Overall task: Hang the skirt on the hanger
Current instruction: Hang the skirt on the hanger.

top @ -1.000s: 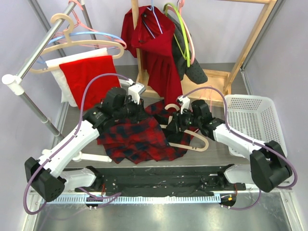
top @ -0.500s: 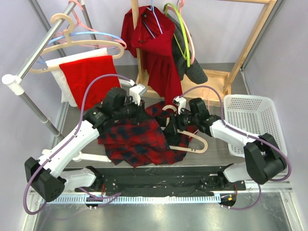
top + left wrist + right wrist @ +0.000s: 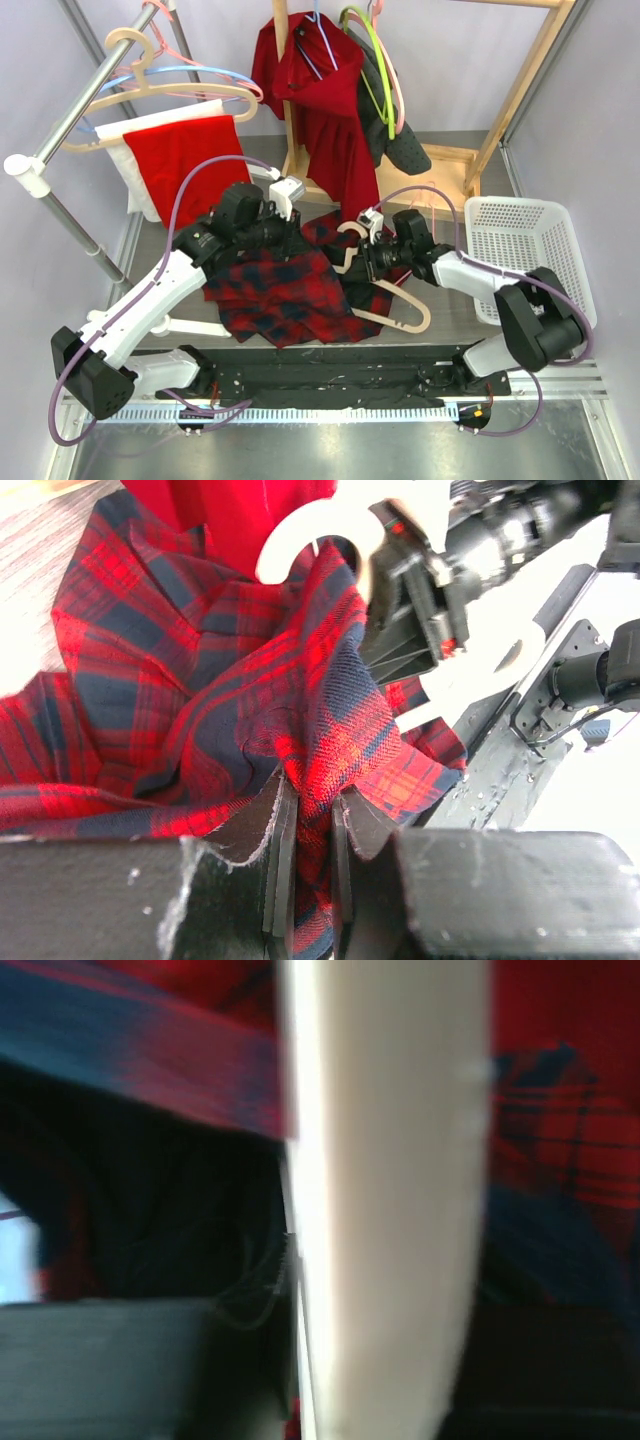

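The red and navy plaid skirt (image 3: 280, 290) lies bunched on the table. My left gripper (image 3: 290, 238) is shut on a fold of its cloth (image 3: 200, 680), which is pinched between the jaws (image 3: 305, 810). The cream wooden hanger (image 3: 395, 300) lies across the skirt's right edge, hook (image 3: 350, 232) pointing away. My right gripper (image 3: 365, 262) sits at the hanger's neck, just below the hook. In the right wrist view the pale hanger bar (image 3: 385, 1210) fills the gap between the dark fingers, with plaid cloth (image 3: 560, 1140) behind it. The left wrist view shows the hook (image 3: 320, 525) beside the right gripper (image 3: 420, 590).
A white plastic basket (image 3: 525, 250) stands at the right. Behind is a wooden rack (image 3: 520, 95) hung with a red garment (image 3: 325, 110) and a dark one (image 3: 395, 140). A metal rail (image 3: 90, 100) at the left carries hangers and a red cloth (image 3: 185, 150).
My right gripper has shifted only a little, closing on the hanger's neck. The left arm and skirt have stayed put.
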{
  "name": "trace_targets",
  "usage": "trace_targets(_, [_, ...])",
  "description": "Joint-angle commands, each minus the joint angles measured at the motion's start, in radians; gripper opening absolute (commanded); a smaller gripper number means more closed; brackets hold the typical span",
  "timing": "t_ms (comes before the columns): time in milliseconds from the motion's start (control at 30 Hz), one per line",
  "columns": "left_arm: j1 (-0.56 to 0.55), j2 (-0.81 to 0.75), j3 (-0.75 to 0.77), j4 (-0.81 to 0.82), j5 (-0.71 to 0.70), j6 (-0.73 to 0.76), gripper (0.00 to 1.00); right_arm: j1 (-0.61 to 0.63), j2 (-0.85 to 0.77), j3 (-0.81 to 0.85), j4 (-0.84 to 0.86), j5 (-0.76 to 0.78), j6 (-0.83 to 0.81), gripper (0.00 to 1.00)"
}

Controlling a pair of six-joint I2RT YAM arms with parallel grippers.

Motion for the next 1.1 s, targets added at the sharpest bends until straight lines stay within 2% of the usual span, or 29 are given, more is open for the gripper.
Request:
trace_targets(0, [0.0,-0.025,0.042,0.013,-0.021,0.004,0.0,-0.002,-0.127,0.011,0.002,0.046,0.023,0.15])
trace_targets(100, [0.0,-0.021,0.053,0.007,-0.04,-0.002,0.0,0.001,-0.212,0.002,-0.026,0.112,0.038,0.12])
trace_targets(167, [-0.002,-0.016,0.059,0.004,-0.068,-0.013,0.0,0.001,-0.25,-0.008,-0.021,0.138,0.057,0.04])
trace_targets(233, [-0.002,-0.01,0.067,0.004,-0.098,-0.025,0.0,0.001,-0.299,-0.008,-0.035,0.152,0.072,0.01])
trace_targets(367, [-0.002,-0.001,0.087,-0.004,-0.16,-0.044,0.0,0.013,-0.395,0.007,-0.075,0.178,0.094,0.01])
trace_targets(567, [-0.002,0.019,0.13,-0.019,-0.164,-0.049,0.0,0.047,-0.514,0.044,-0.19,0.129,0.063,0.01])
trace_targets(667, [-0.002,0.024,0.14,-0.03,-0.152,-0.038,0.0,0.068,-0.531,0.076,-0.243,0.073,0.04,0.01])
trace_targets(800, [-0.002,0.025,0.156,-0.062,-0.121,-0.009,0.0,0.101,-0.524,0.136,-0.331,0.082,-0.01,0.01])
trace_targets(900, [-0.002,0.03,0.163,-0.09,-0.109,0.008,0.06,0.113,-0.528,0.171,-0.397,0.095,-0.037,0.01])
trace_targets(1000, [-0.002,0.034,0.169,-0.127,-0.083,0.039,0.15,0.112,-0.54,0.191,-0.458,0.106,-0.066,0.01])
trace_targets(1067, [-0.002,0.039,0.165,-0.148,-0.011,0.071,0.24,0.113,-0.557,0.191,-0.461,0.108,-0.066,0.01])
